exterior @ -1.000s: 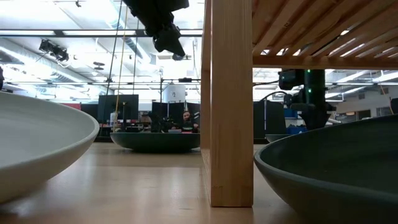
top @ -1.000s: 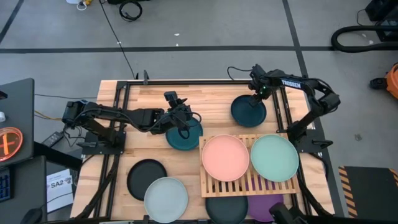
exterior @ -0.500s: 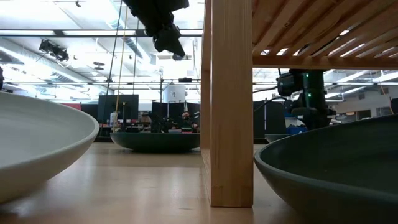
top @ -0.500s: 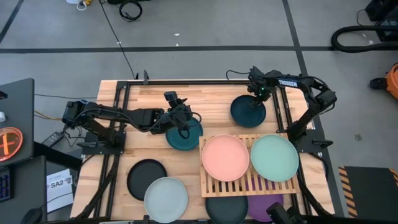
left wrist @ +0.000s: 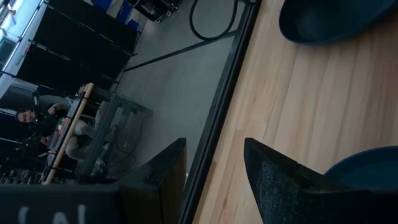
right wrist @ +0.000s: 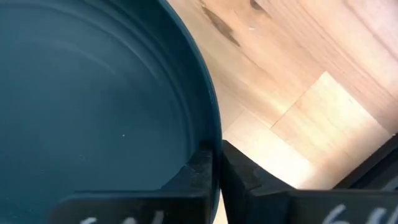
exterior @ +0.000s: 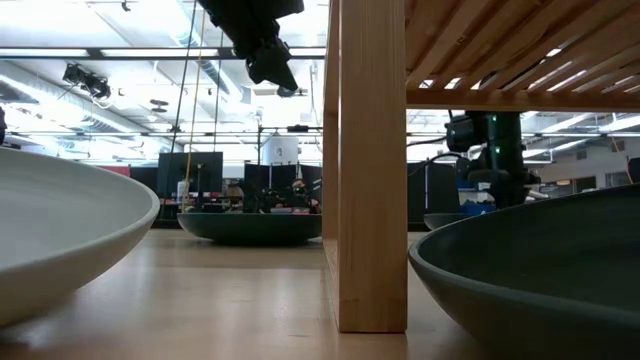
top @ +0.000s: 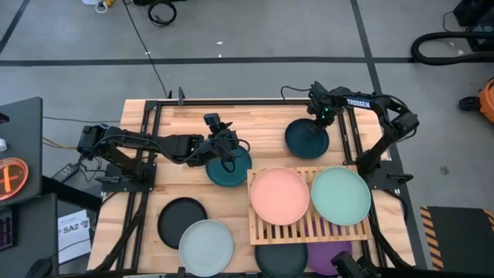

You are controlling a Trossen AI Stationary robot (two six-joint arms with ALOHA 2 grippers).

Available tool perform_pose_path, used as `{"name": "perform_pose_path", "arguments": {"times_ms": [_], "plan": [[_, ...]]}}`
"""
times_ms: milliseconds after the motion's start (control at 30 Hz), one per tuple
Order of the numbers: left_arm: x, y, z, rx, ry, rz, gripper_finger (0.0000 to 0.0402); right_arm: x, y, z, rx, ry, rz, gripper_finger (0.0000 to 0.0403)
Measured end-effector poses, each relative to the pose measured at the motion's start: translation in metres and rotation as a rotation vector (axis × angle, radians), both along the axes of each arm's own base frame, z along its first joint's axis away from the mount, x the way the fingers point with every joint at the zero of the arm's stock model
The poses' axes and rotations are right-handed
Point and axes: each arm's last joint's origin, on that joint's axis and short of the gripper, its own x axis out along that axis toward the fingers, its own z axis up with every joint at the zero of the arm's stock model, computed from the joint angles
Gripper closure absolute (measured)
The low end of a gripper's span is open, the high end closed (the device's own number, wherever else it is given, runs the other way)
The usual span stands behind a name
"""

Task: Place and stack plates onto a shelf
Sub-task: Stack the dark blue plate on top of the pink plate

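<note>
I am pinching the rim of the dark blue plate (top: 306,139) with the right gripper (right wrist: 215,163), readying a lift toward the shelf (top: 309,228), while the left gripper (left wrist: 214,168) is hovering partly open.

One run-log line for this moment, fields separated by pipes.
right gripper shut on dark teal plate rim | left gripper open over teal plate | shelf: pink, mint
</note>
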Motion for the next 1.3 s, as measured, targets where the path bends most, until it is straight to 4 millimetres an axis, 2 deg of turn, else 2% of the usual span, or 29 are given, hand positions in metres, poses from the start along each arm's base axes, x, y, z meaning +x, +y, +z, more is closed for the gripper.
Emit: {"name": "perform_pose_path", "arguments": {"times_ms": [300, 567, 733, 900, 1133, 1300], "plan": [[0.0, 0.0, 0.0, 0.0, 0.0, 0.0, 0.0235, -0.002, 0.002, 0.009, -0.033, -0.019, 0.0, 0.0387], [-0.001, -0.003, 0.001, 0.004, 0.005, -0.011, 0.0235, -0.008, 0.01, 0.037, -0.141, -0.075, -0.041, 0.0389], [-0.008, -0.005, 0.007, 0.018, 0.037, -0.033, 0.0235, -0.014, 0.019, 0.058, -0.223, -0.116, -0.067, 0.0389], [-0.03, -0.007, 0.022, -0.006, 0.028, -0.025, 0.0235, -0.02, 0.029, 0.078, -0.3, -0.182, -0.071, 0.0389], [-0.082, -0.004, 0.039, -0.168, -0.015, 0.06, 0.0235, -0.024, 0.037, 0.097, -0.386, -0.271, -0.09, 0.0389], [-0.117, -0.004, 0.03, -0.309, -0.078, 0.053, 0.0235, -0.027, 0.042, 0.106, -0.427, -0.314, -0.09, 0.0389]]}}
